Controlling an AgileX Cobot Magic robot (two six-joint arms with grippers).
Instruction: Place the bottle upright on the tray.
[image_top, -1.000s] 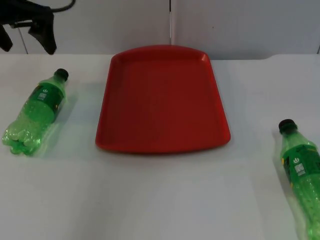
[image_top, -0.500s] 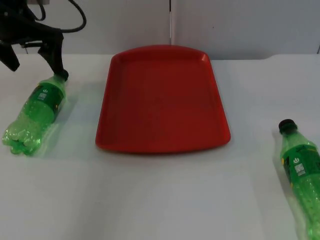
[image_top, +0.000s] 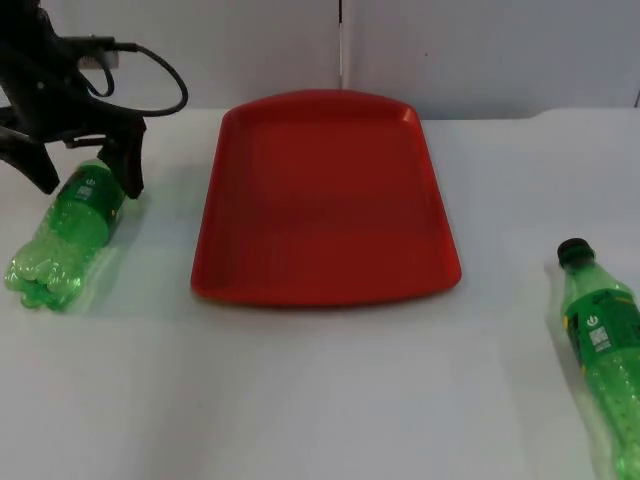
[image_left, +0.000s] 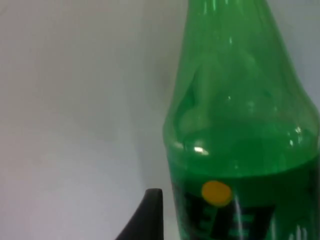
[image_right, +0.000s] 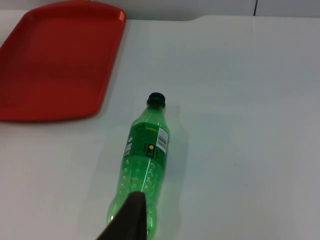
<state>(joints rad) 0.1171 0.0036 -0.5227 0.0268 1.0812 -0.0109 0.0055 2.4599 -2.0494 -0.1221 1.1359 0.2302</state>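
Observation:
Two green plastic bottles with black caps lie on their sides on the white table. The left bottle (image_top: 62, 235) lies left of the red tray (image_top: 320, 190). My left gripper (image_top: 88, 178) is open and straddles its neck, one finger on each side, hiding the cap. The left wrist view shows the bottle's shoulder and label (image_left: 235, 130) close up beside one fingertip (image_left: 147, 215). The right bottle (image_top: 603, 340) lies to the right of the tray, cap toward the wall. The right arm waits, its gripper (image_right: 131, 220) above that bottle's (image_right: 145, 150) base end.
The tray (image_right: 55, 60) has nothing on it and sits in the middle of the table against the grey partition wall. Bare white table runs across the front between the two bottles.
My left gripper has come down from the upper left corner onto the left bottle's neck, now covering its cap. Neither bottle nor the tray has moved.

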